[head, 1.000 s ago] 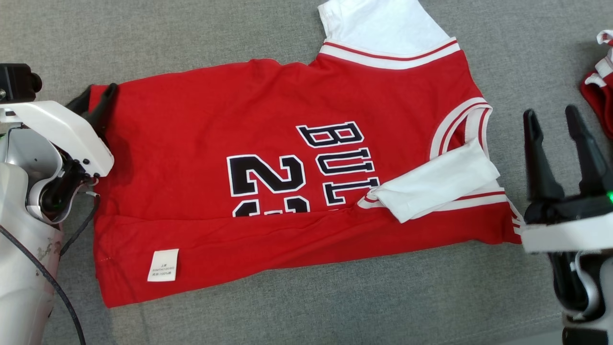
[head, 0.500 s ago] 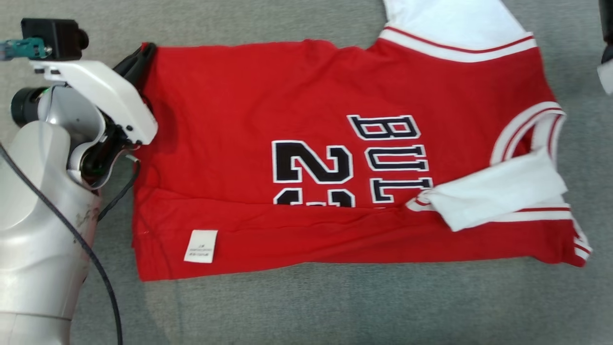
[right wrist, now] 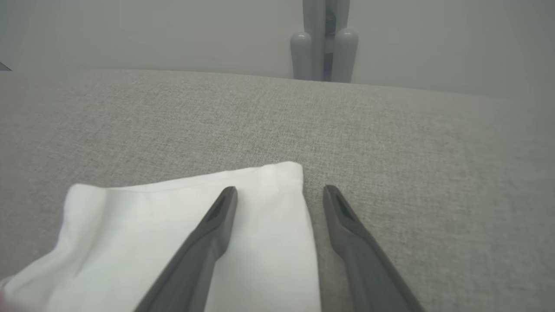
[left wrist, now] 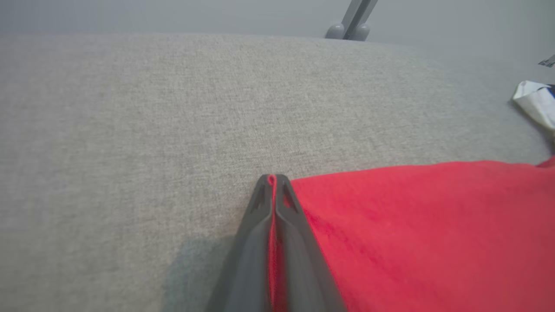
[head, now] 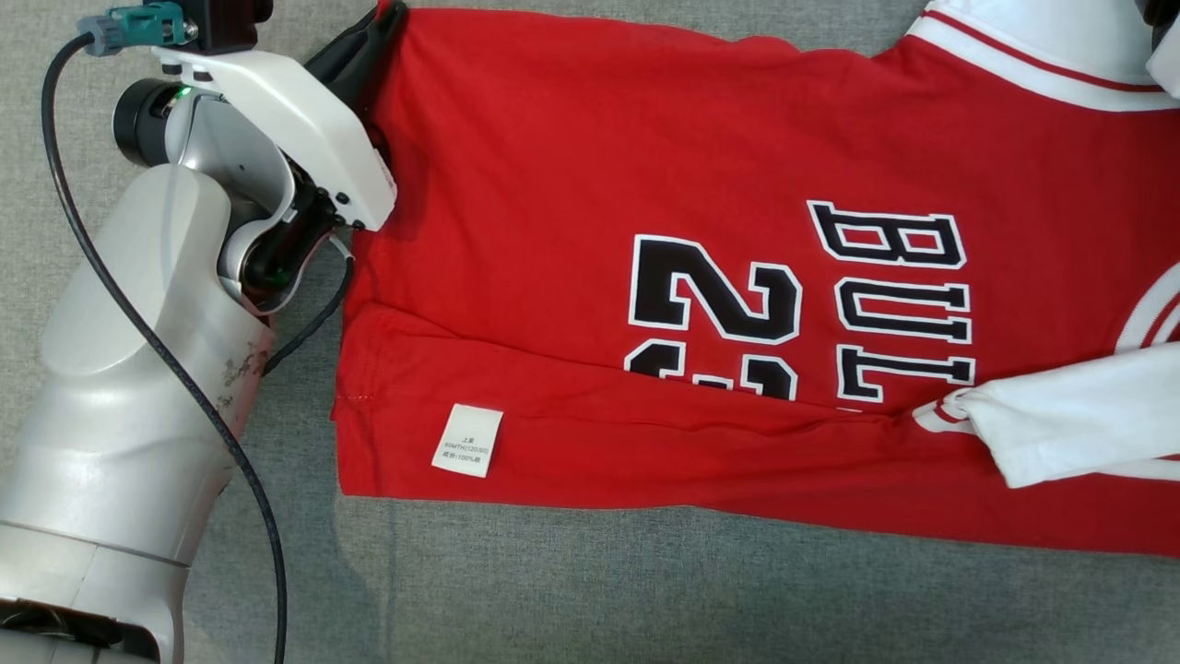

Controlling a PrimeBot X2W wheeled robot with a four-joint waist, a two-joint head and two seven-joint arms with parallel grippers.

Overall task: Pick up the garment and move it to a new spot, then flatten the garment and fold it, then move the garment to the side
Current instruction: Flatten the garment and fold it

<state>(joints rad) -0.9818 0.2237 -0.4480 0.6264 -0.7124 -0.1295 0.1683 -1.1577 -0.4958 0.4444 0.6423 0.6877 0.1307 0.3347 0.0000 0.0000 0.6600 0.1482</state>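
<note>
Red short-sleeved jersey with black-and-white lettering lies spread on the grey woven cloth surface, hem to the left and shoulders to the right. Its near edge is folded over, showing a small white care label. The left gripper has its jaws pressed together on the far-left hem corner, with a sliver of red cloth pinched between them. The right gripper holds nothing. Its jaws stand wide apart at the end of the far white sleeve, one finger over the sleeve and the other over bare surface.

jersey cut off right, label print illegible
</note>
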